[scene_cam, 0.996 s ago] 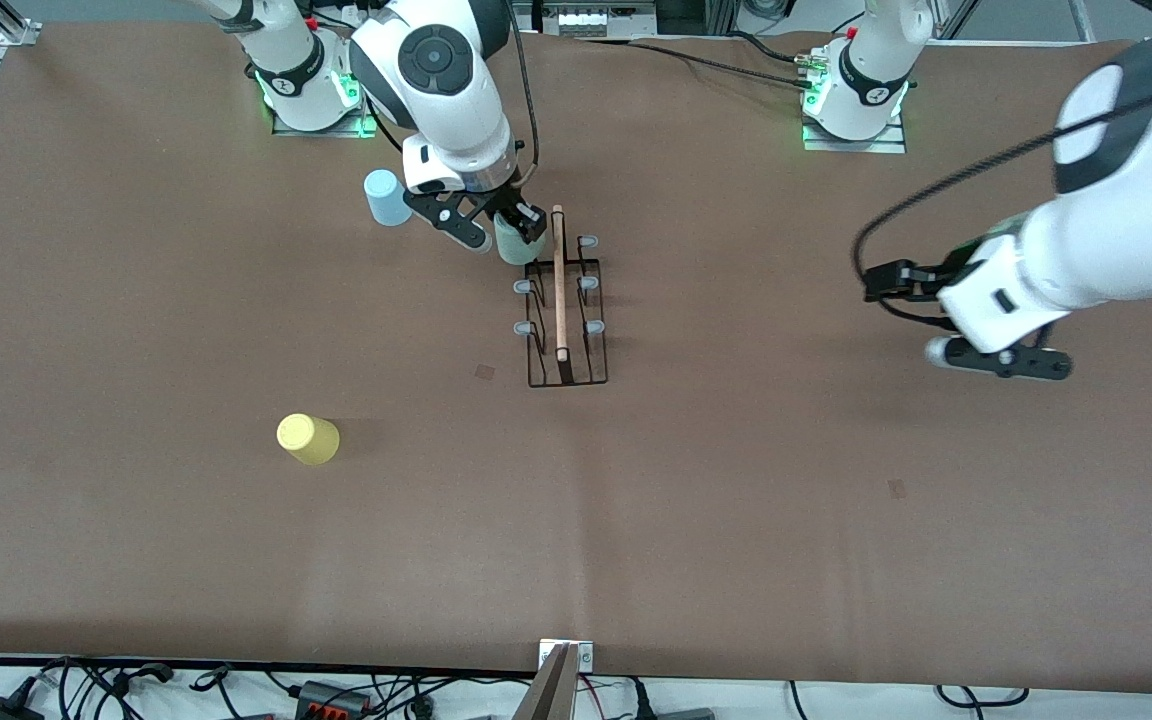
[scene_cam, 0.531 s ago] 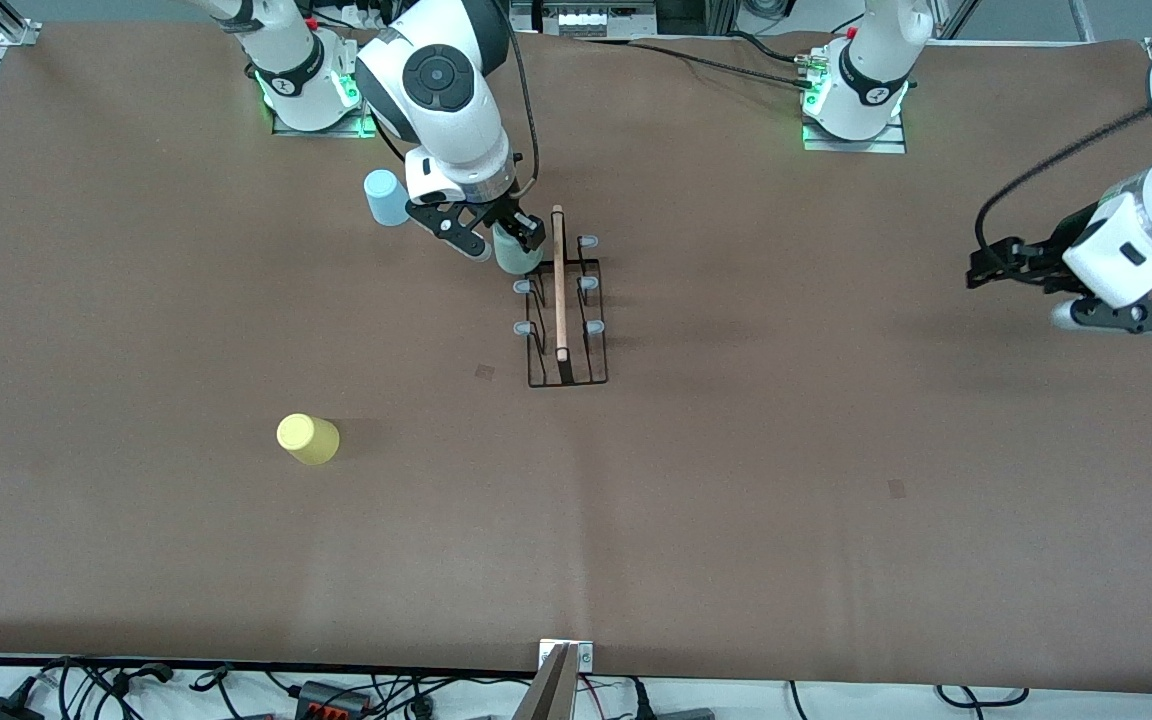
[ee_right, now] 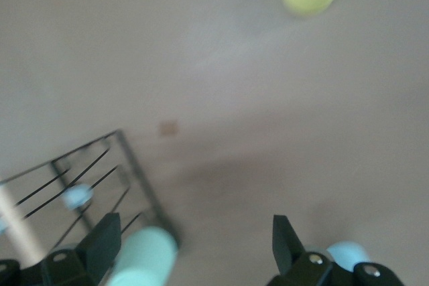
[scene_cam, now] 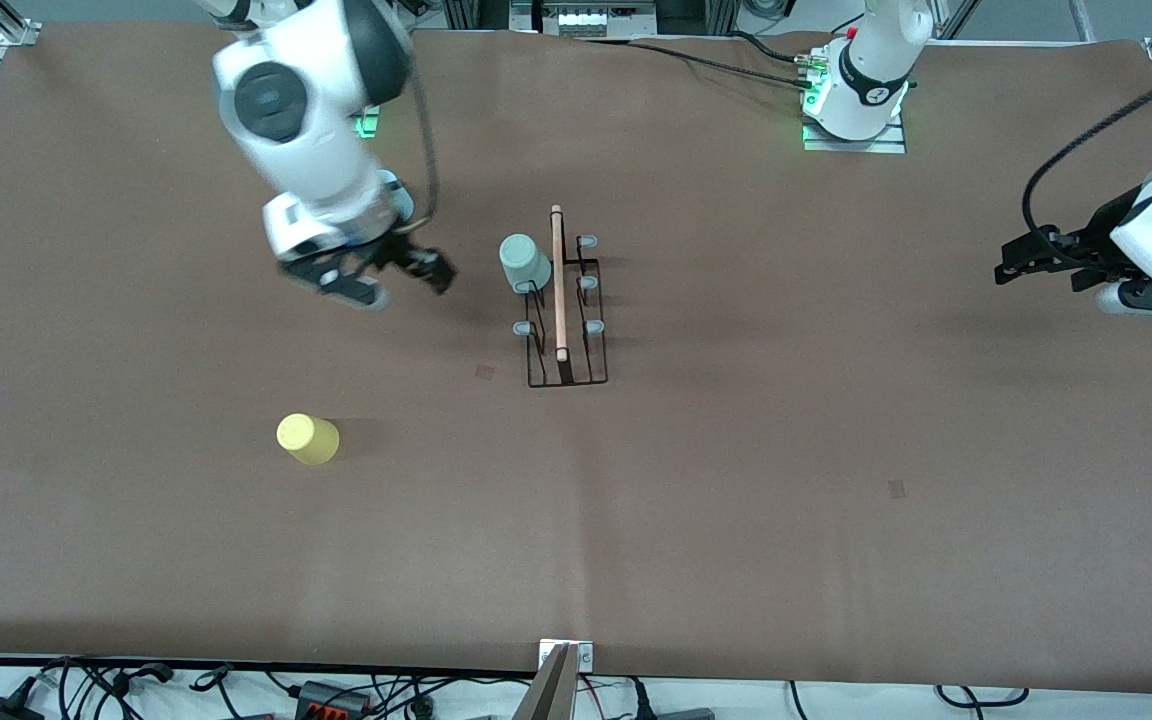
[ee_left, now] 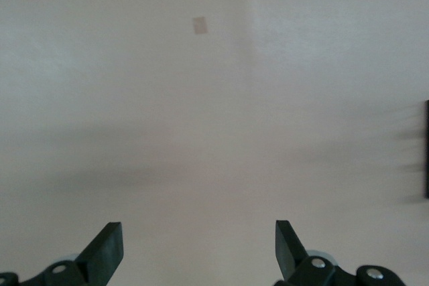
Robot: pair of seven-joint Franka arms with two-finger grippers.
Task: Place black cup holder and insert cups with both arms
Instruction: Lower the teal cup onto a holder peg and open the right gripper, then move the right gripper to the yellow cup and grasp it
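Note:
The black cup holder [scene_cam: 559, 300] stands mid-table, its wooden rod pointing toward the front camera. The mint green cup [scene_cam: 523, 262] sits upside down on a peg on the side toward the right arm's end. It also shows in the right wrist view [ee_right: 141, 259], beside the rack [ee_right: 100, 172]. My right gripper [scene_cam: 396, 282] is open and empty over bare table, apart from the mint cup. The yellow cup [scene_cam: 308, 438] stands nearer the front camera. The light blue cup [ee_right: 350, 254] shows in the right wrist view; my right arm partly hides it in the front view. My left gripper [scene_cam: 1056, 284] is open and empty.
My left arm waits at the left arm's end of the table, well away from the rack. Small dark marks [scene_cam: 485, 371] lie on the brown table cover. Five pale-tipped pegs on the rack hold nothing.
My right gripper let go of the mint cup on its peg and swung away toward the right arm's end. My left gripper drew farther back toward its end.

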